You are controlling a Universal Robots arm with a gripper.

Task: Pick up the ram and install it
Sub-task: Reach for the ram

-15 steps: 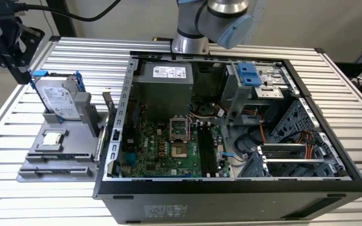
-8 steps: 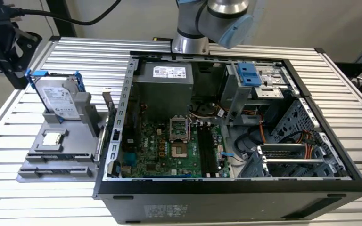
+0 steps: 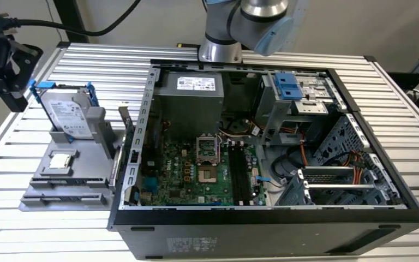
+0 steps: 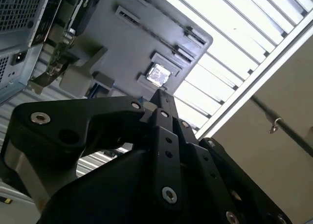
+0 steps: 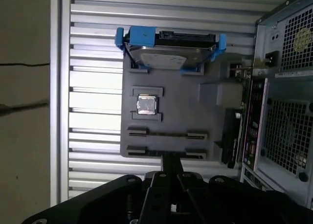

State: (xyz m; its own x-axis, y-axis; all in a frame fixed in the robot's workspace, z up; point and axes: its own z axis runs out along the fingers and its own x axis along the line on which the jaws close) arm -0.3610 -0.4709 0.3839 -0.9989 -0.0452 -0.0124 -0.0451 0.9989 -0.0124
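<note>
My gripper (image 3: 9,82) hangs at the exterior view's far left, above the table edge and beside a grey fixture plate (image 3: 57,188). In both wrist views its black fingers (image 5: 171,163) (image 4: 162,98) meet at the tips with nothing between them, pointing toward the plate (image 5: 171,116). The plate's two long holders (image 5: 166,134) each hold a thin, dark ram stick. The ram is in view. There are long black slots (image 3: 240,172) on the motherboard (image 3: 187,169) inside the open computer case (image 3: 268,224).
On the plate stand a silver hard drive in a blue bracket (image 3: 71,114) (image 5: 168,55) and a small square processor chip (image 5: 146,104) (image 4: 158,75). An expansion card (image 3: 127,128) stands between plate and case. The arm's base (image 3: 224,33) rises behind the case on the slatted table.
</note>
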